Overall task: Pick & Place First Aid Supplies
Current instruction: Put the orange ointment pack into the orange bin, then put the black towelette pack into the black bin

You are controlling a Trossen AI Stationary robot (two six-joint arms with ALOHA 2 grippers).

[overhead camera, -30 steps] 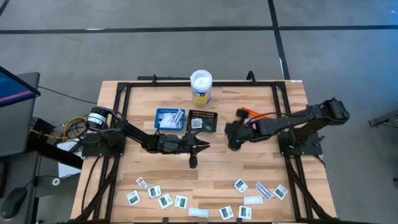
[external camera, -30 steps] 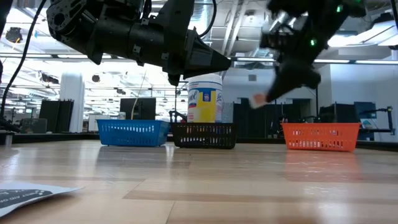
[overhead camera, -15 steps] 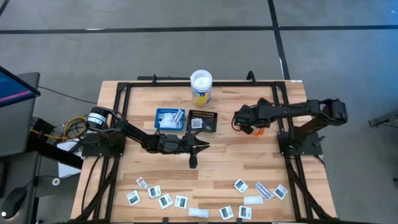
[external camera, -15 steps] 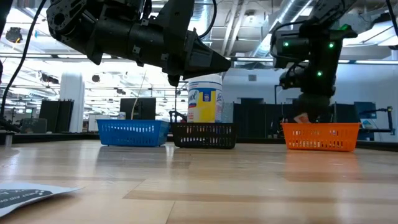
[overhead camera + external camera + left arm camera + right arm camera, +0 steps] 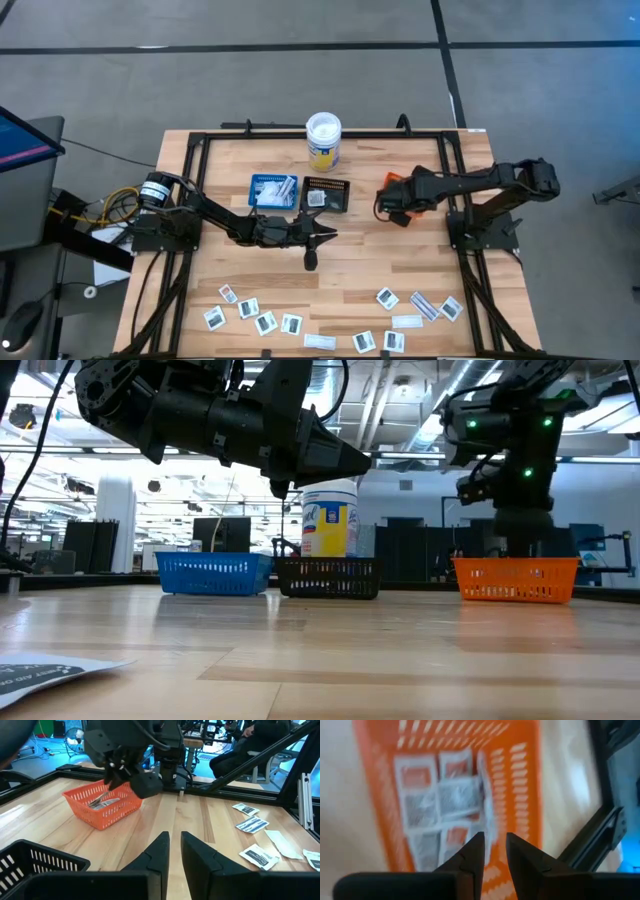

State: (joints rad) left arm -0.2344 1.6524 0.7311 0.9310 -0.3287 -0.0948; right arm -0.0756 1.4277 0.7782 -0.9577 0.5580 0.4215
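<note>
Several packets [image 5: 445,800] fill orange tray [image 5: 520,785] (right gripper [image 5: 492,847] above).

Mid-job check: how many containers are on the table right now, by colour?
Blue tray: 1
Black tray: 1
Orange tray: 1
White-lidded tub: 1
Total: 4

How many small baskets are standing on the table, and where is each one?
3. The blue basket stands to the front-left of the white tub, the black basket is right beside it, and the orange basket sits under the right pincer.
</note>
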